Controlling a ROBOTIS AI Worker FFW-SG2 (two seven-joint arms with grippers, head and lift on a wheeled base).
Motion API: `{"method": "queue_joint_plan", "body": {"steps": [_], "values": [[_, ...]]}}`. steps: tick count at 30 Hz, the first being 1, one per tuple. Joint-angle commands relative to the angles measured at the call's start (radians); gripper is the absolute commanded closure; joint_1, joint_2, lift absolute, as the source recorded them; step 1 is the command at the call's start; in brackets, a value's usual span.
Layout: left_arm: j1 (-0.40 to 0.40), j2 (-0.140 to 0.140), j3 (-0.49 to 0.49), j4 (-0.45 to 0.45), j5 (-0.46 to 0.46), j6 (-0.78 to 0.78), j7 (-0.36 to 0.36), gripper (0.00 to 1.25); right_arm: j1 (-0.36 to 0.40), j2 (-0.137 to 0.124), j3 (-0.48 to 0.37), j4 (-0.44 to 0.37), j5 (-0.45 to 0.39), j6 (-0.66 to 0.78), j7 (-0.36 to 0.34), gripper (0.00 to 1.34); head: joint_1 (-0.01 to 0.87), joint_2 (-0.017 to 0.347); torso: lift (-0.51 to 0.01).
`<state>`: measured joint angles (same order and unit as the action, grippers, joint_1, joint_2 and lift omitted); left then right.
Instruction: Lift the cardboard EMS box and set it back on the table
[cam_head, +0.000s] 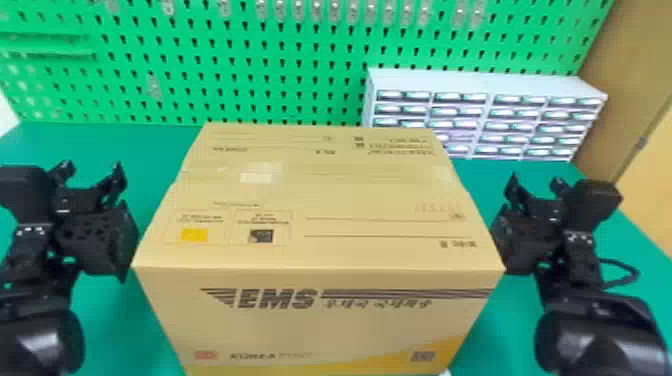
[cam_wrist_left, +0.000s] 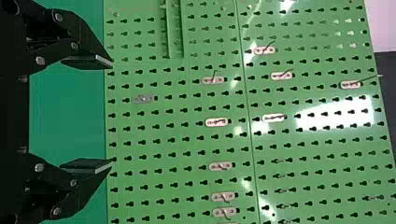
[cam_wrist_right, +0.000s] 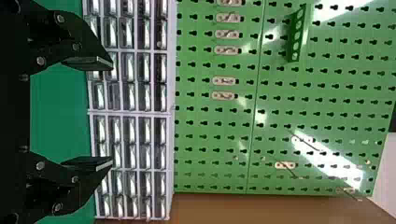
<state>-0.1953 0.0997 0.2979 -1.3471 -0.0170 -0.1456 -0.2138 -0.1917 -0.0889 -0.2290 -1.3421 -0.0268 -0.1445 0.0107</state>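
Note:
The cardboard EMS box (cam_head: 320, 200) fills the middle of the head view, upright with its printed front face toward me and its top flaps taped. My left gripper (cam_head: 92, 175) is beside the box's left side, fingers apart and pointing forward. Beside the right side is my right gripper (cam_head: 534, 187), also spread. Each gripper's body stands right against the box side in the head view; whether they touch it I cannot tell. In the left wrist view, the left gripper (cam_wrist_left: 112, 114) is open with nothing between its fingers. The right gripper (cam_wrist_right: 112, 114) is likewise open and holds nothing in the right wrist view.
Green table (cam_head: 145, 145) lies under and around the box. Behind it rises a green pegboard (cam_head: 225, 75) with small hooks. A white cabinet of small drawers (cam_head: 480, 82) stands at the back right, near a wooden panel (cam_head: 635, 65).

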Motion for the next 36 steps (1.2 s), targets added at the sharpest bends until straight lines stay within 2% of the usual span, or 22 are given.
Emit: {"method": "queue_joint_plan", "body": {"steps": [1, 5, 9, 18, 36], "values": [[-0.003, 0.000, 0.000, 0.000, 0.008, 0.000, -0.001, 0.50, -0.011, 0.026, -0.016, 0.060, -0.036, -0.078, 0.000, 0.53, 0.678, -0.015, -0.094], [-0.004, 0.000, -0.003, 0.000, 0.014, 0.000, -0.009, 0.50, -0.025, 0.038, -0.024, 0.075, -0.051, -0.104, 0.000, 0.53, 0.678, -0.015, -0.094], [-0.006, 0.000, -0.002, 0.000, 0.022, 0.000, -0.013, 0.50, -0.034, 0.034, -0.016, 0.096, -0.104, -0.121, 0.000, 0.53, 0.678, -0.015, -0.094], [-0.004, 0.000, 0.000, 0.000, 0.038, 0.000, -0.013, 0.50, -0.038, 0.018, 0.002, 0.096, -0.094, -0.118, 0.000, 0.53, 0.678, -0.015, -0.094], [-0.004, 0.000, -0.008, 0.005, 0.037, 0.001, -0.013, 0.50, -0.040, 0.024, 0.007, 0.093, -0.076, -0.102, 0.000, 0.58, 0.678, -0.015, -0.094]]}}
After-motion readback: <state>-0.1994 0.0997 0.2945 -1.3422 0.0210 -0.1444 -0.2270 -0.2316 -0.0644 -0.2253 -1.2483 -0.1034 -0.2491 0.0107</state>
